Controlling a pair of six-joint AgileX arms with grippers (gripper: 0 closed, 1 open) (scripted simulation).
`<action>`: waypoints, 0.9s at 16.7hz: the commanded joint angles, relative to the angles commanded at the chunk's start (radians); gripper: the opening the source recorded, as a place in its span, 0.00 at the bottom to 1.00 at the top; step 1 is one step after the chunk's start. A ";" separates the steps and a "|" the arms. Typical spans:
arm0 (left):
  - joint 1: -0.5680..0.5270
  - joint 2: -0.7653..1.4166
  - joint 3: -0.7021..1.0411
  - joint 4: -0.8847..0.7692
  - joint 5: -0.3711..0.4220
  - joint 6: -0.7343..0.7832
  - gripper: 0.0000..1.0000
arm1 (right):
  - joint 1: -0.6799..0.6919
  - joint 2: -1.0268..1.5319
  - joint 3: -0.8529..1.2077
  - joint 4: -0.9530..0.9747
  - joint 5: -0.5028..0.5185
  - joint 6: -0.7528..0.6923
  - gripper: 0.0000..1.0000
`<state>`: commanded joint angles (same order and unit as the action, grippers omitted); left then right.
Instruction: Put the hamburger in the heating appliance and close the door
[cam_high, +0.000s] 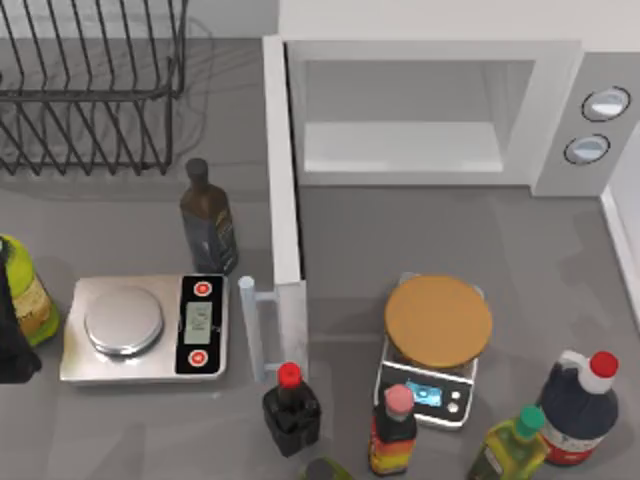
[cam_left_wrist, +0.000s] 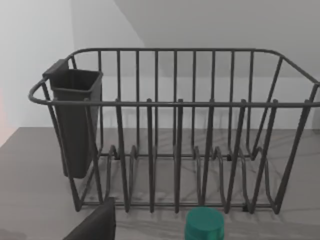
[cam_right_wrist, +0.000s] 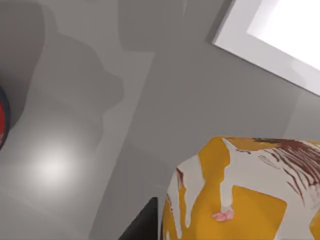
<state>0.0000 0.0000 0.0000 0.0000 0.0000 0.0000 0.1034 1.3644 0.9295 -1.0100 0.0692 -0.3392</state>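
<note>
The hamburger, cream-white with yellow-orange patches, looms very close in the right wrist view, above the grey table. A dark part of my right gripper shows right beside it; whether it grips the hamburger I cannot tell. The heating appliance, a white microwave with two silver knobs, stands at the back of the table with its cavity empty. Its door is swung wide open toward the front, with the bar handle on its left. My left gripper is parked at the table's left edge.
A wire dish rack fills the back left. A silver scale lies left of the door, and a small scale bearing a tan disc lies to its right. Several bottles stand along the front, and a dark one stands beside the door.
</note>
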 joint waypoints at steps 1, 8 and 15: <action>0.000 0.000 0.000 0.000 0.000 0.000 1.00 | 0.014 0.041 0.023 0.056 0.025 0.022 0.00; 0.000 0.000 0.000 0.000 0.000 0.000 1.00 | 0.207 0.421 0.217 0.602 0.226 0.237 0.00; 0.000 0.000 0.000 0.000 0.000 0.000 1.00 | 0.430 0.805 0.395 1.207 0.431 0.477 0.00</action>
<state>0.0000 0.0000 0.0000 0.0000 0.0000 0.0000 0.5334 2.1690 1.3244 0.1968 0.5003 0.1378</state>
